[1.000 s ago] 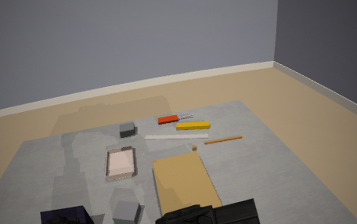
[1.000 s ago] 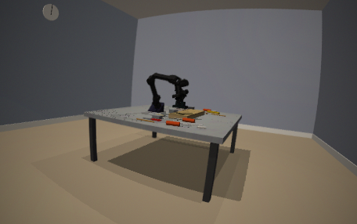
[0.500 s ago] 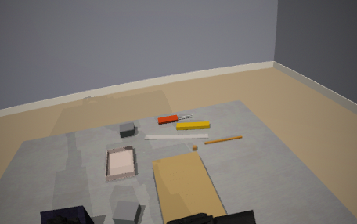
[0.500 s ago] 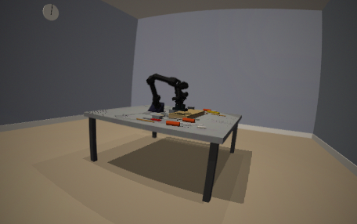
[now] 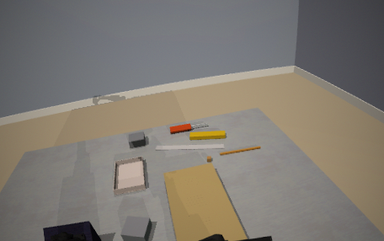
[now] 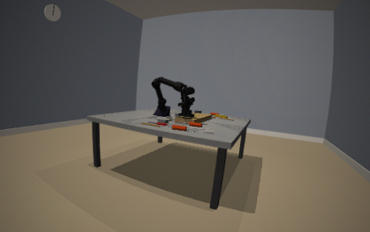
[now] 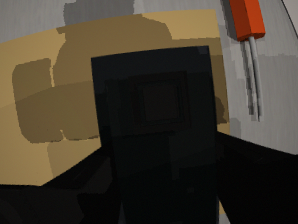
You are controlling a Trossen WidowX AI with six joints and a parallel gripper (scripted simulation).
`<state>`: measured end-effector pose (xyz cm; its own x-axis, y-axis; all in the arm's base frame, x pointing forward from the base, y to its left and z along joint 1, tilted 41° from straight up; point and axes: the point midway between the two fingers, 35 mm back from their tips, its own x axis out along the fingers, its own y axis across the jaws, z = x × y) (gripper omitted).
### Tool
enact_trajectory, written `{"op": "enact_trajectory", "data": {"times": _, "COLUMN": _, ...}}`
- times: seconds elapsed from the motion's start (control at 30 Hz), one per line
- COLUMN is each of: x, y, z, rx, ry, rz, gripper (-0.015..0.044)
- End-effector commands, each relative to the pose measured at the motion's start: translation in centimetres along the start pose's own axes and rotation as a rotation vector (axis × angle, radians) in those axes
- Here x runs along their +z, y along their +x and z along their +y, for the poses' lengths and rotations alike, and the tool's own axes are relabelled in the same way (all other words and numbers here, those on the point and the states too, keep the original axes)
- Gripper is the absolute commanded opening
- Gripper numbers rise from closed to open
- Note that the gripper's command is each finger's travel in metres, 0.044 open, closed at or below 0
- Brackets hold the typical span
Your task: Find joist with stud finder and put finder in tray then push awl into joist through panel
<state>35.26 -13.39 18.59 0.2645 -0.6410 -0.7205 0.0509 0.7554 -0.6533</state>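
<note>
The tan floor panel (image 5: 194,190) (image 7: 30,55) lies flat on the table. My gripper (image 6: 186,115) is shut on the dark stud finder (image 7: 160,100), its square screen facing the wrist camera. The stud finder is low over the panel; whether it touches is hidden. The pale tray (image 5: 130,174) has no tool in it. Orange-handled tools with thin metal shafts lie beyond the panel (image 5: 180,128), at the table's near side in the exterior view (image 6: 195,124) (image 6: 179,127), and beside the panel in the wrist view (image 7: 247,20). I cannot tell which is the awl. No joist shows.
A yellow bar (image 5: 207,136), a white strip (image 5: 189,147), an orange stick (image 5: 240,151) and a small brown block (image 5: 209,158) lie beyond the panel. Grey blocks (image 5: 137,139) (image 5: 136,228) stand behind and in front of the tray. The dark arm base (image 5: 69,231) is front left.
</note>
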Motion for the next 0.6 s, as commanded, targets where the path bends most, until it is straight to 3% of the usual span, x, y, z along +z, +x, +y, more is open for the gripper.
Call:
{"op": "enact_trajectory", "data": {"times": 0.0, "x": 0.0, "y": 0.4, "z": 0.0, "rx": 0.004, "ry": -0.003, "rz": -0.010, "gripper": 0.0000}}
{"op": "enact_trajectory", "data": {"times": 0.57, "x": -0.4, "y": 1.4, "z": 2.0, "rx": 0.004, "ry": -0.003, "rz": -0.010, "gripper": 0.0000}}
